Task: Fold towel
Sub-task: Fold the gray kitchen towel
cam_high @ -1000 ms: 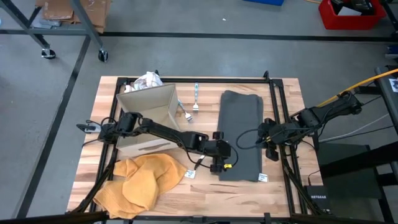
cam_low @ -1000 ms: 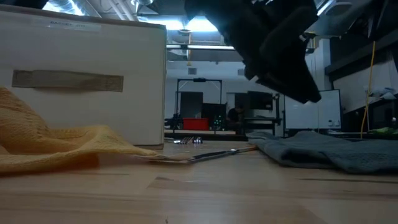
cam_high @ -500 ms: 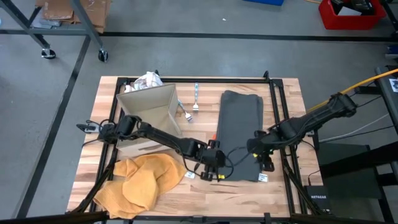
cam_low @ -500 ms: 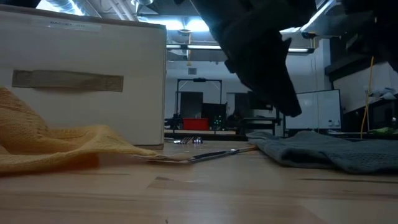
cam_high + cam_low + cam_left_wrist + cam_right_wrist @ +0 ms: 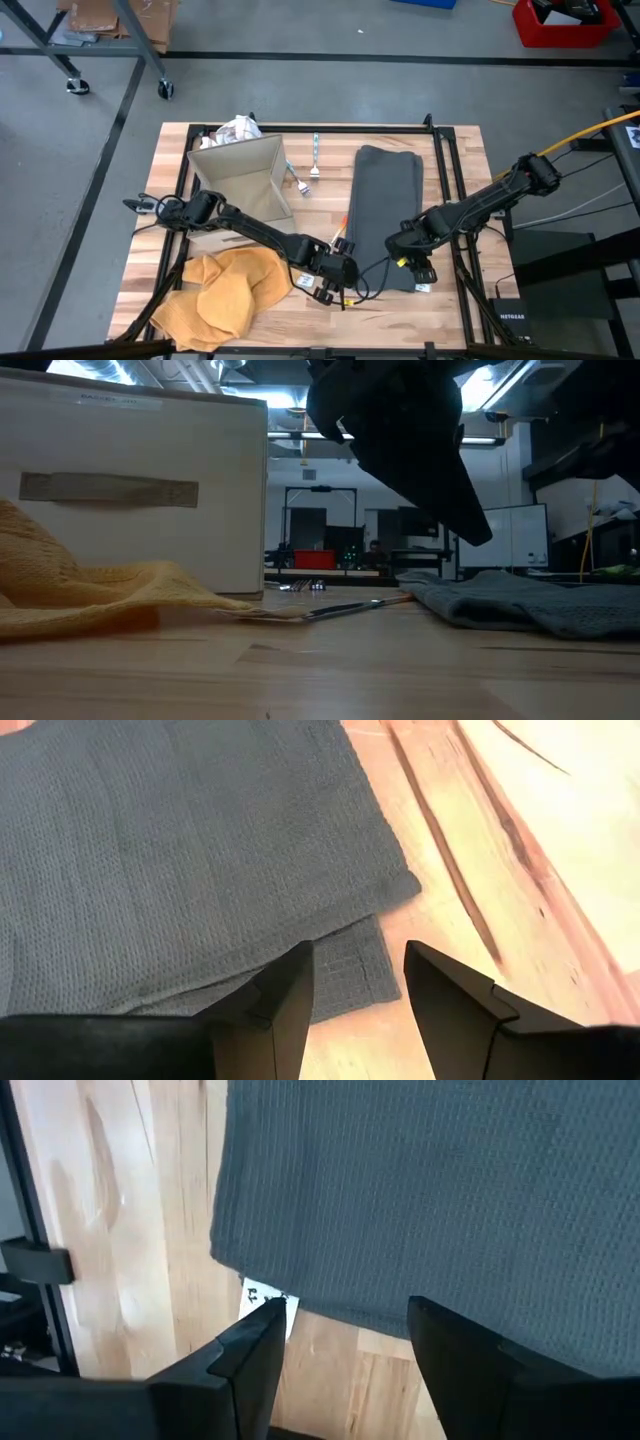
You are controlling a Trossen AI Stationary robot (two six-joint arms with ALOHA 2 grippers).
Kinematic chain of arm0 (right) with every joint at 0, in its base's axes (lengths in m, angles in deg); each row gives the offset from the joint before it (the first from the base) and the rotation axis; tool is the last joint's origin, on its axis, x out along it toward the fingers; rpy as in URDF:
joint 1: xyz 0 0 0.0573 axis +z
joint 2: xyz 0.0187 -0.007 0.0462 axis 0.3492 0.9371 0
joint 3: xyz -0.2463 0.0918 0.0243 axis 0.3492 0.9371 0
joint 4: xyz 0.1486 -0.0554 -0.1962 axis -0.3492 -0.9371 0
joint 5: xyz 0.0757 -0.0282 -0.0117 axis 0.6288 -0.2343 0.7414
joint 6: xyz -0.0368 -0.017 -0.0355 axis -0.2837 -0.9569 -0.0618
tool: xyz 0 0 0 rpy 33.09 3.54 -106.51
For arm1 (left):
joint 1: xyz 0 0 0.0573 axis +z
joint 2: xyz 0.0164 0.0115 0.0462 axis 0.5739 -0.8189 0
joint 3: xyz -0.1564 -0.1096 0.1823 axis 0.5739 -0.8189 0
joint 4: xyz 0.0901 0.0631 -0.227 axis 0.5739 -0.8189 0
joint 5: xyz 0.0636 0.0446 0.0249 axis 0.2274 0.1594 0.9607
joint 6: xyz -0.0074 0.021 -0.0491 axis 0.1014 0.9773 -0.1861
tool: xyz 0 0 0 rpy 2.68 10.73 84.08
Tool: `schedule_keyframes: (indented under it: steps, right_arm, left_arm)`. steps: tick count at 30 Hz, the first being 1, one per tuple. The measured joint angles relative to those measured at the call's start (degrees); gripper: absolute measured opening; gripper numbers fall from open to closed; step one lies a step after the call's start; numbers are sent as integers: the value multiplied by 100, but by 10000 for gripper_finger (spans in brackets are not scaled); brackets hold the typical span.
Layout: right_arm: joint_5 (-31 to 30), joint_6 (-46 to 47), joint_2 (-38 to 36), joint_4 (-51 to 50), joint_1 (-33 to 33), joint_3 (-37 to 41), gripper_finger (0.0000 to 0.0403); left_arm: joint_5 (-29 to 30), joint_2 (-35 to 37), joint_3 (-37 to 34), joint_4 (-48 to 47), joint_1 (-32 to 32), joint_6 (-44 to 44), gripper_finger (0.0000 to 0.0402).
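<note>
Wooden table (image 5: pixel 440 150), folded grey towel (image 5: pixel 388 200)

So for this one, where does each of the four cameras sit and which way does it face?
High view: overhead, straight down on the table; both arms, left gripper and right gripper at the grey towel's near end.
Low view: tabletop height, level across; yellow cloth, box, two dark arms overhead.
Left wrist view: past its open fingers onto the towel's corner.
Right wrist view: past its open fingers onto the towel's edge and a white tag.
Shared: all four show the grey towel.
</note>
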Motion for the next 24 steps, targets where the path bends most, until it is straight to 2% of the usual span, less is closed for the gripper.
schedule_keyframes:
  steps: [6, 12, 24]
  right_arm:
    - [84, -409, 15, -17, 0, 0, 215]
    - [52, -423, 15, -28, -4, 0, 215]
    - [41, -410, 15, -918, -4, 0, 215]
  left_arm:
    - [0, -2, 0, 65, 44, -41, 151]
    - [2, -13, 0, 328, 42, -243, 151]
    - [4, -20, 0, 389, 79, -253, 150]
